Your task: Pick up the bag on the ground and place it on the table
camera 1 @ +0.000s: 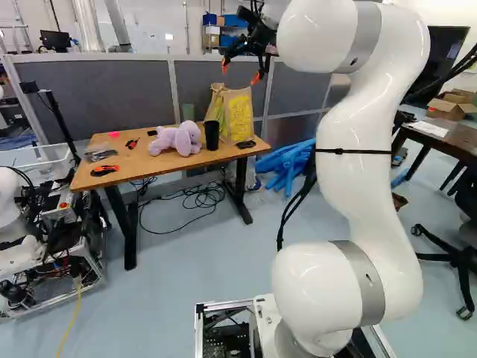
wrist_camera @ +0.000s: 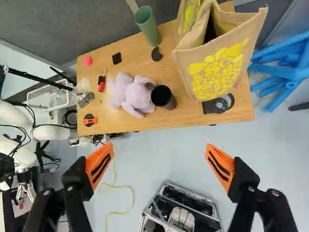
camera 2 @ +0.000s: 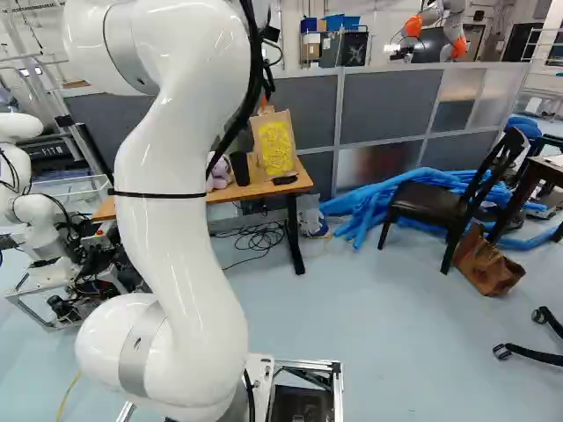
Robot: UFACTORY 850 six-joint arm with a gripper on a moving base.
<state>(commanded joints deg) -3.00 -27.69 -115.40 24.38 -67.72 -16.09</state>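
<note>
My gripper (camera 1: 241,70) hangs above the table in the left base view. In the wrist view the gripper (wrist_camera: 159,165) stands wide open, nothing between its orange pads. A burlap bag with yellow print (wrist_camera: 217,70) stands upright on the wooden table (wrist_camera: 193,113), ahead of the gripper and apart from it. On the floor in the right base view, a brown bag (camera 2: 486,265) leans near the black chair. A whitish plastic bag (camera 2: 310,218) lies on the floor beside the table leg.
The table also bears a purple plush toy (wrist_camera: 133,93), a black cup (wrist_camera: 163,97), a green cup (wrist_camera: 147,25) and small tools. Blue tubes (camera 2: 361,207) lie right of the table. A black chair (camera 2: 431,204) stands beyond. Another robot (camera 2: 35,211) is at the left.
</note>
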